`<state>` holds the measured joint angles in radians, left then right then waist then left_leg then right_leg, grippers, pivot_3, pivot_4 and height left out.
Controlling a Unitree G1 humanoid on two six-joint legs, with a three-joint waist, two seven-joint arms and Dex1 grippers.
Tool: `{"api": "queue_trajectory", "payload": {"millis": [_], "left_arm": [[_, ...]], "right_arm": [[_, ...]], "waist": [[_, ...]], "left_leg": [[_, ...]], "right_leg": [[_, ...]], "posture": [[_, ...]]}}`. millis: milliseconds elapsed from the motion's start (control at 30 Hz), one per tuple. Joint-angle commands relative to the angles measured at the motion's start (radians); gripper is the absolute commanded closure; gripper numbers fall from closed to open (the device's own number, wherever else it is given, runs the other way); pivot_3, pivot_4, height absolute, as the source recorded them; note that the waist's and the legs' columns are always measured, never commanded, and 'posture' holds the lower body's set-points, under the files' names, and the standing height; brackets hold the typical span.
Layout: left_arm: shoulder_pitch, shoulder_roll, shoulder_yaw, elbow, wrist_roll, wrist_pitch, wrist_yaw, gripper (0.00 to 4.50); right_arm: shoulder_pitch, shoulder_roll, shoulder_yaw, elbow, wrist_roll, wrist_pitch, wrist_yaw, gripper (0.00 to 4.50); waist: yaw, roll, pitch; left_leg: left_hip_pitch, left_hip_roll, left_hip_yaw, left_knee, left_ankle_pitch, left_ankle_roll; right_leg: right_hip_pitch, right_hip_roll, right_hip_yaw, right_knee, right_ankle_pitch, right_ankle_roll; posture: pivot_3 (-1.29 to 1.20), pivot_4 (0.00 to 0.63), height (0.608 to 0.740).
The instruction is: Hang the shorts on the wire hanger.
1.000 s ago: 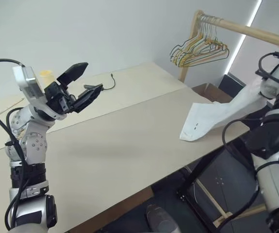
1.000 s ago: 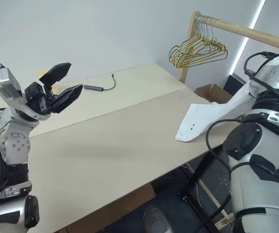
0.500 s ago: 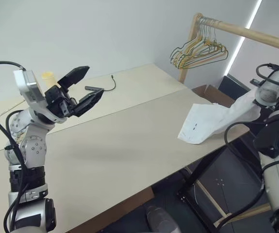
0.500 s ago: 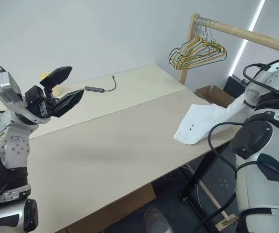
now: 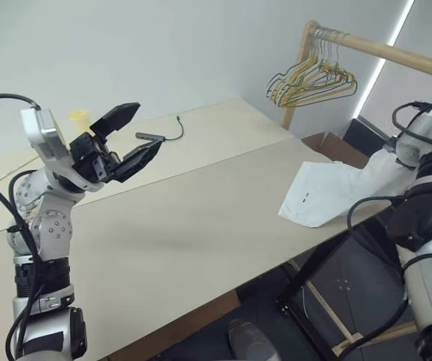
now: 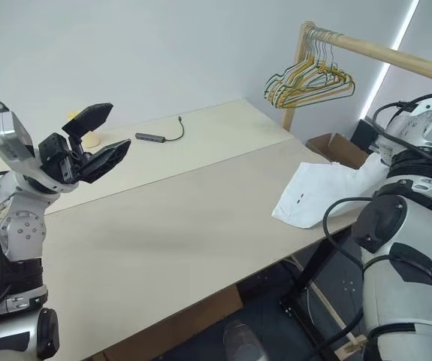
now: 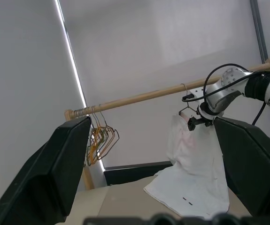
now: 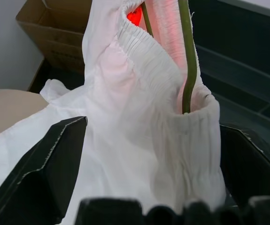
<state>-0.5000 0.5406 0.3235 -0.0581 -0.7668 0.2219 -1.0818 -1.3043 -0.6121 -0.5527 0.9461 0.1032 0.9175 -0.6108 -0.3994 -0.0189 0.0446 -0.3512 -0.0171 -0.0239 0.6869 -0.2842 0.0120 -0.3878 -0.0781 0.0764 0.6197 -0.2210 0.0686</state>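
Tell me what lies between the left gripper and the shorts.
Bare beige tabletop only, in both eye views: the left gripper hangs open above it, the shorts lying at the far edge.

Silver-grey arms w/ black joints, black cables, black two-finger left claw (image 5: 131,135).

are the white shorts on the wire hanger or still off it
On it. The thin grey-olive wire hanger runs inside the gathered waistband of the white cloth shorts; their lower part lies on the beige table.
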Motion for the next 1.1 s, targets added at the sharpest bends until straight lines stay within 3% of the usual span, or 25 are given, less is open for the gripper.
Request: {"api": "queue_trajectory", "payload": {"millis": [33,167,333,533,733,900,1100], "left_arm": [[-0.011,0.007,-0.002,-0.032,-0.013,-0.003,-0.004,0.00],[0.001,0.010,-0.012,-0.038,-0.013,-0.002,-0.017,0.00],[0.007,0.011,-0.009,-0.044,-0.016,-0.003,-0.007,0.00],[0.088,0.068,0.028,-0.034,0.053,-0.018,0.040,0.00],[0.296,0.110,0.078,-0.163,0.108,0.001,0.134,0.00],[0.550,0.097,0.114,-0.363,0.123,0.038,0.230,0.00],[0.742,0.070,0.109,-0.521,0.148,0.063,0.312,0.00]], "right_arm": [[-0.001,0.007,0.089,-0.132,-0.063,-0.053,-0.038,0.03],[0.039,0.031,0.231,-0.277,-0.187,-0.122,-0.087,0.03],[0.135,0.033,0.429,-0.513,-0.303,-0.347,0.045,0.03],[0.162,0.092,0.565,-0.576,-0.291,-0.496,0.318,0.03],[0.197,0.249,0.695,-0.610,-0.251,-0.563,0.598,0.03],[0.268,0.361,0.853,-0.689,-0.255,-0.572,0.817,0.03],[0.378,0.407,0.942,-0.828,-0.184,-0.563,1.083,0.03]], "waist": [[0.003,0.000,0.000],[0.003,0.001,0.000],[0.001,0.001,0.000],[-0.005,0.001,0.000],[0.012,0.001,0.000],[0.091,0.000,0.000],[0.248,-0.001,-0.001]], "left_leg": [[0.000,0.000,0.000,0.000,0.000,0.000],[0.000,0.000,0.000,0.000,0.000,0.000],[0.000,0.000,0.000,-0.001,0.000,0.000],[0.004,0.001,0.001,-0.001,0.000,0.000],[0.010,0.003,0.001,-0.002,0.000,0.000],[0.013,0.003,0.001,-0.007,0.000,0.000],[-0.010,0.000,-0.001,-0.007,0.001,-0.002]], "right_leg": [[0.000,0.000,0.000,0.000,0.000,0.000],[-0.001,0.000,0.001,0.000,0.000,0.000],[-0.002,0.000,0.002,0.001,0.000,0.000],[-0.001,0.001,0.004,0.004,0.000,0.000],[-0.002,0.002,0.007,0.007,0.001,-0.001],[-0.007,0.002,0.008,0.007,0.005,-0.008],[-0.034,0.000,0.006,0.011,0.006,-0.010]], "posture": [[-0.29,0.000,0.740],[-0.29,0.000,0.740],[-0.28,0.000,0.740],[-0.25,0.000,0.740],[-0.14,0.000,0.740],[-0.04,0.000,0.740],[0.09,0.000,0.740]]}}
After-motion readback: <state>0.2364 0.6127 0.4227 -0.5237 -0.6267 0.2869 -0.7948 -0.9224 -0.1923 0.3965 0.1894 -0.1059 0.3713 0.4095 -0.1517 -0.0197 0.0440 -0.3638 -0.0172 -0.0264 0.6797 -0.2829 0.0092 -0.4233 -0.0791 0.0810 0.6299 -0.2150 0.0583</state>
